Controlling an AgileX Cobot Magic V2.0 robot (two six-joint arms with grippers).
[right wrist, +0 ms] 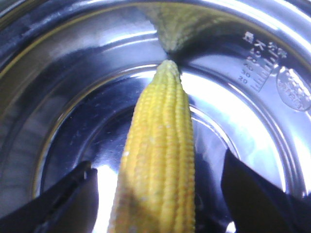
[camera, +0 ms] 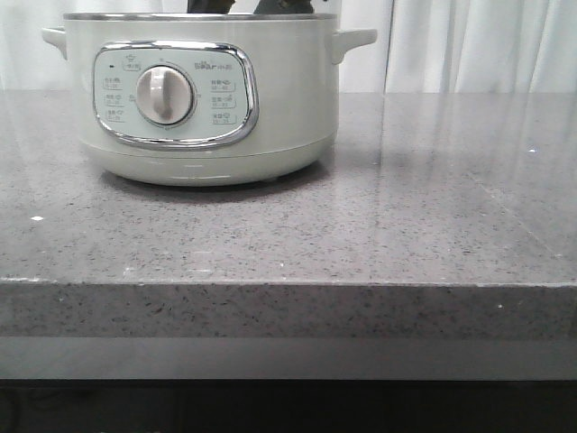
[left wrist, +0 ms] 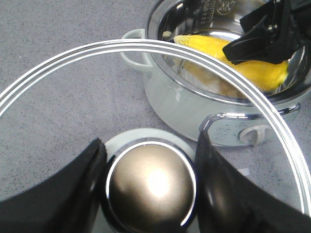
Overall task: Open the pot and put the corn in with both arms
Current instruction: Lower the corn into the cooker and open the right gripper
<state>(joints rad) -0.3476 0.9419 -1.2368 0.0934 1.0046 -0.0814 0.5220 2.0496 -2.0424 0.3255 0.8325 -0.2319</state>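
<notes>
The pale grey-green pot (camera: 288, 117) stands open at the back left of the counter. My left gripper (left wrist: 149, 143) is shut on the bronze knob (left wrist: 150, 187) of the glass lid (left wrist: 63, 65) and holds the lid off to the side of the pot (left wrist: 180, 104). The yellow corn (left wrist: 252, 70) lies inside the pot. In the right wrist view the corn (right wrist: 158, 145) rests on the steel floor (right wrist: 73, 73), its tip against the wall. My right gripper (right wrist: 158, 165) is open, with a gap between each finger and the corn. It also shows over the pot (left wrist: 265, 41).
The pot stands on a grey speckled stone counter (camera: 406, 207) with a thick front edge (camera: 288, 311). A white curtain (camera: 469, 45) hangs behind. Dark gripper parts (camera: 287, 7) show just above the pot's rim in the front view.
</notes>
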